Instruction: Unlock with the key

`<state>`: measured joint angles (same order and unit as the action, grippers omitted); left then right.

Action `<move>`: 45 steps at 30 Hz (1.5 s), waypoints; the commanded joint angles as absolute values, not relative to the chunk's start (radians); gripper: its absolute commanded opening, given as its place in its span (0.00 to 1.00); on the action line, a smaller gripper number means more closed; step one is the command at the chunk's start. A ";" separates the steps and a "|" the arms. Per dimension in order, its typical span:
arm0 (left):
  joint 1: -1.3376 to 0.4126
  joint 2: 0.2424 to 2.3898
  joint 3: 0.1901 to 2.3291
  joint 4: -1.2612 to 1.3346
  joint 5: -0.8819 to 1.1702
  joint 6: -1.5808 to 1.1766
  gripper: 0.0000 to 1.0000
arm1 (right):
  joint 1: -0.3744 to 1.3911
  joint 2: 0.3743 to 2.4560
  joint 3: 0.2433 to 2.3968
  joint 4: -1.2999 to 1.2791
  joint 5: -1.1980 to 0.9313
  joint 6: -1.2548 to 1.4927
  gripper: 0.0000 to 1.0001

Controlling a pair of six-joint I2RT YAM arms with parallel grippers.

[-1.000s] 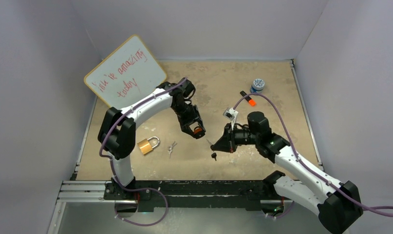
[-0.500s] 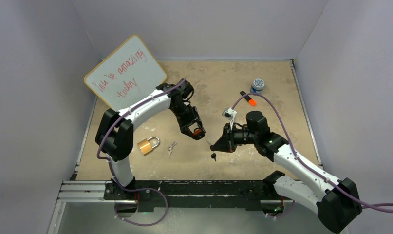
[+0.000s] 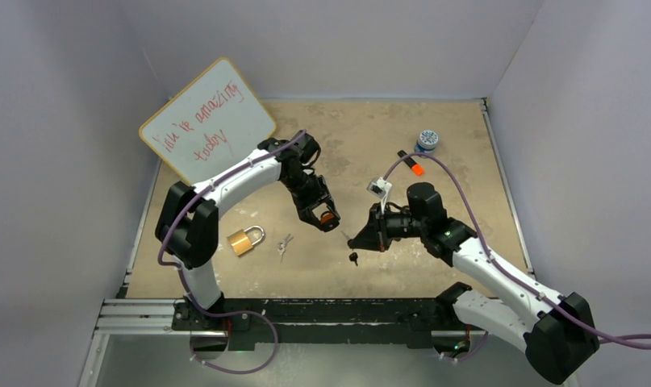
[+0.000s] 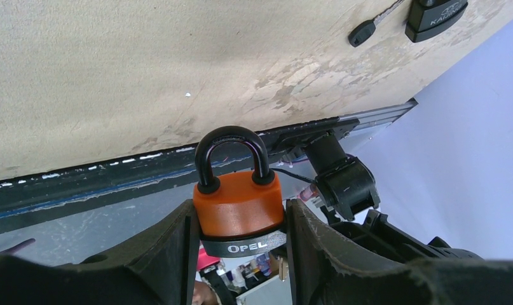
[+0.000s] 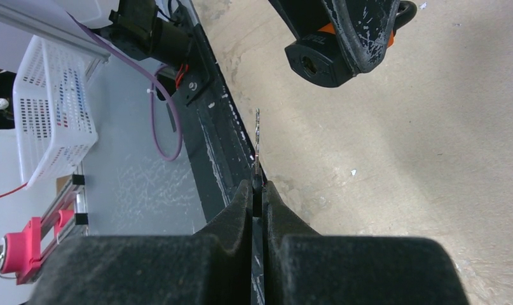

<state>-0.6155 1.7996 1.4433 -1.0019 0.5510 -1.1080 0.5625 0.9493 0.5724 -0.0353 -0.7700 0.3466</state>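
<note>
Key [image 5: 257, 136]: clamping bow in right tool [image 5: 258, 185], aiming blade toward keyway [image 5: 307, 63] of orange padlock [image 4: 238, 204], well apart. Gripping padlock body in left tool [image 4: 241, 219] above counter [image 4: 177, 63]. Next: matching blade roll to slot, then advancing straight, avoiding side load.

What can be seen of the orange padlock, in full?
The orange padlock has an orange, plastic-looking body, a black shackle with both legs seated in the body, so it looks locked, and a grey band reading OPEL. The left end effector clamps its sides and holds it off the table, shackle pointing away from the right end effector. In the right wrist view its black base shows a round keyhole. Nothing else touches it.
</note>
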 commanded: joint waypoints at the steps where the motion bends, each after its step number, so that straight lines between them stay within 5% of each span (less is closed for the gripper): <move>1: -0.611 1.738 1.444 -0.986 0.600 -1.149 0.02 | 0.561 0.956 0.618 -0.014 -0.769 0.328 0.00; 14: -0.610 1.710 1.414 -0.909 0.553 -1.173 0.02 | 0.562 0.918 0.611 -0.045 -0.576 0.366 0.00; 26: -0.759 1.659 1.425 -0.765 -0.079 -0.838 0.00 | 0.547 0.995 0.676 -0.134 -0.167 0.527 0.00; 30: -0.884 1.558 1.234 -0.435 -0.305 -0.670 0.00 | 0.520 1.029 0.723 -0.195 -0.048 0.549 0.00; 36: -0.916 1.385 0.704 0.437 -0.309 -0.407 0.00 | 0.451 1.062 0.755 -0.263 0.002 0.567 0.00; 45: -0.963 1.606 0.511 1.099 -0.152 -0.046 0.00 | 0.434 1.170 0.784 -0.208 -0.199 0.510 0.00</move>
<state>-0.9375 1.5192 0.5575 0.5564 -0.2310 -0.2676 0.4374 1.1130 0.7238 -0.2230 -0.1040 0.5404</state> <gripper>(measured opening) 0.472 0.025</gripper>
